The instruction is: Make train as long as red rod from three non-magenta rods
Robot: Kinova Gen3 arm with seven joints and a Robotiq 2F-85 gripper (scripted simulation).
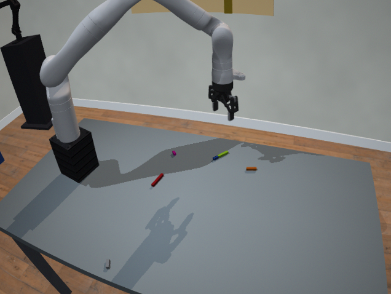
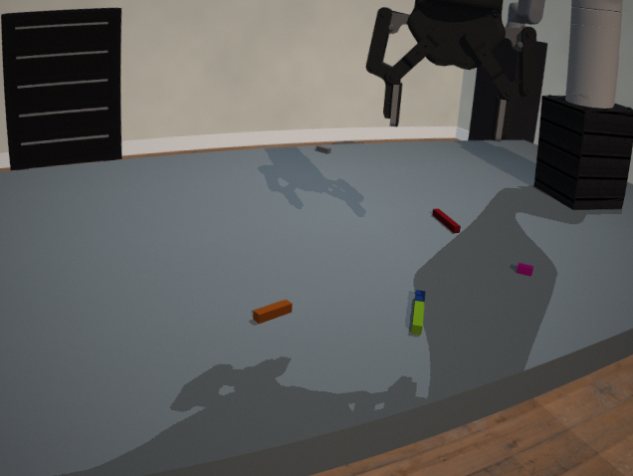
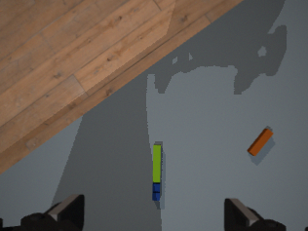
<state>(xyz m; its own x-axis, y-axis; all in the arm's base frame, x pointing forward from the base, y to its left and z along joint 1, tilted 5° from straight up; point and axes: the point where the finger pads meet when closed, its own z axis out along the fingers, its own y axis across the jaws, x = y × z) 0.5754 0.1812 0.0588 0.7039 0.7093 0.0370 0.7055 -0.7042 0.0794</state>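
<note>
A lime rod (image 1: pixel 223 154) (image 2: pixel 418 315) (image 3: pixel 157 163) lies flat, in line with two short blue rods at one end. The nearer blue rod (image 3: pixel 156 186) seems to touch the lime rod. The outer blue rod (image 3: pixel 156 196) lies right behind it with a thin dark line between them. The three look straight. The red rod (image 1: pixel 157 179) (image 2: pixel 446 221) lies apart from them, nearer the arm's base. My gripper (image 1: pixel 222 114) (image 2: pixel 446 130) (image 3: pixel 153 212) is open and empty, high above the table.
An orange rod (image 1: pixel 251 168) (image 2: pixel 273 311) (image 3: pixel 260 141) lies well to the side of the lime rod. A magenta rod (image 1: pixel 174 152) (image 2: pixel 525 269) lies in the arm's shadow. A grey rod (image 1: pixel 107 264) (image 2: pixel 322 149) lies near the opposite table edge. The arm's base stands on a black block (image 1: pixel 75 156).
</note>
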